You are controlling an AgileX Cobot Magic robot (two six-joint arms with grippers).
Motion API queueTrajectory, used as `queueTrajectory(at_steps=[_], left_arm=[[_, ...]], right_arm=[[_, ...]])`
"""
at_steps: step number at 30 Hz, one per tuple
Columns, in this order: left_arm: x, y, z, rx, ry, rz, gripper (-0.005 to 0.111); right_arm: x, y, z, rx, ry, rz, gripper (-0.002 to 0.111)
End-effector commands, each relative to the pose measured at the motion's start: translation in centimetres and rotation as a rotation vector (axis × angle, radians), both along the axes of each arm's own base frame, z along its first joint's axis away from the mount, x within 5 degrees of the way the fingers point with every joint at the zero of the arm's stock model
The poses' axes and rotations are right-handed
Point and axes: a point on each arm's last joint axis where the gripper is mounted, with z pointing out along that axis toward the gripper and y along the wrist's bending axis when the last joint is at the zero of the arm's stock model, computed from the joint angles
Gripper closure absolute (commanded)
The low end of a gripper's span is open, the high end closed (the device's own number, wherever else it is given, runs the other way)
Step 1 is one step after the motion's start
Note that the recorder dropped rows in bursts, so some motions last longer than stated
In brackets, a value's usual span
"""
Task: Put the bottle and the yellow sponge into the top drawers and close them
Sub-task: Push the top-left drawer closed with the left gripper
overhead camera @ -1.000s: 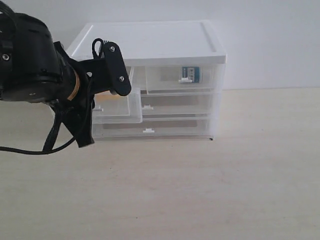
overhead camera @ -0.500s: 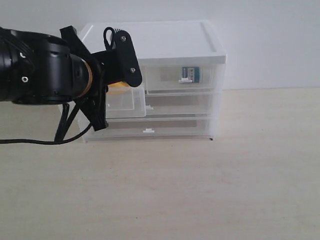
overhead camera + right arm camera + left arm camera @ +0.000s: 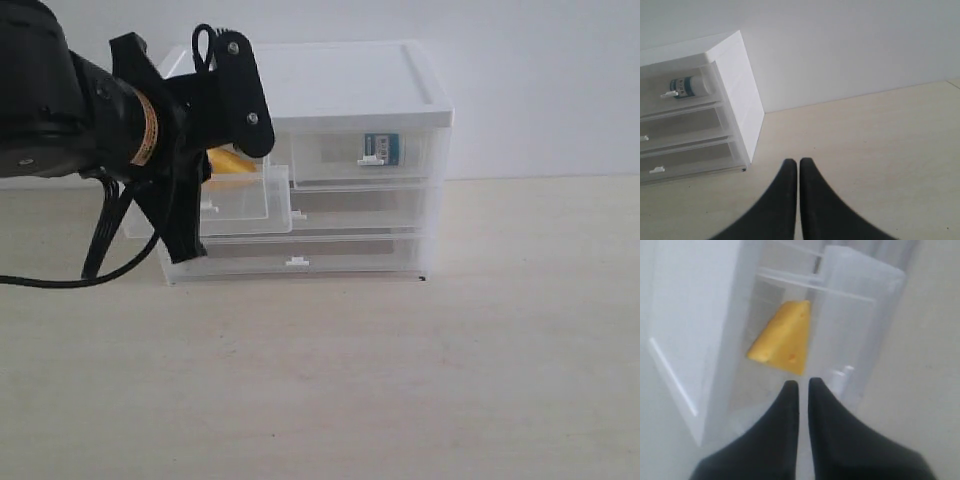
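The yellow sponge (image 3: 782,339) lies inside the top left drawer (image 3: 250,205), which stands pulled out from the white-topped cabinet (image 3: 330,80). A sliver of the sponge (image 3: 228,160) shows beside my left arm (image 3: 90,120). My left gripper (image 3: 800,384) is shut and empty, its tips just short of the sponge, over the open drawer. The bottle (image 3: 380,148) lies on its side in the top right drawer (image 3: 340,158), which is pushed in. The bottle (image 3: 687,86) also shows in the right wrist view. My right gripper (image 3: 798,161) is shut and empty above the table, off to the cabinet's right.
Two full-width drawers (image 3: 300,262) below are pushed in. The left arm's cable (image 3: 60,282) hangs in the air at the left. The pale wooden table (image 3: 400,380) stretches in front of and right of the cabinet. A white wall stands behind.
My left arm has risen and swung back over the open left drawer. The sponge now shows inside the drawer. The drawer front sits closer to the cabinet than a second ago.
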Motion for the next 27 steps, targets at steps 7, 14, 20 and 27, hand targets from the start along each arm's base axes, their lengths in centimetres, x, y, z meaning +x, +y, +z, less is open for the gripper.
queueTrajectory(at_steps=[7,14,20,27], left_arm=[[1.1,-0.3,-2.7,0.062,0.071,0.016,0.103],[3.5,0.4,-3.7,0.047,-0.038,0.099,0.103],[4.4,0.0,-3.3,0.005,-0.145,0.053,0.103],[6.5,1.2,-5.5,0.031,-0.151,0.083,0.103]], right_arm=[[0.0,0.0,0.2,-0.003,-0.015,-0.006,0.108],[0.0,-0.1,0.2,-0.003,-0.019,-0.007,0.108],[0.0,-0.1,0.2,-0.003,-0.02,-0.007,0.108],[0.0,-0.1,0.2,-0.003,-0.025,-0.009,0.108]])
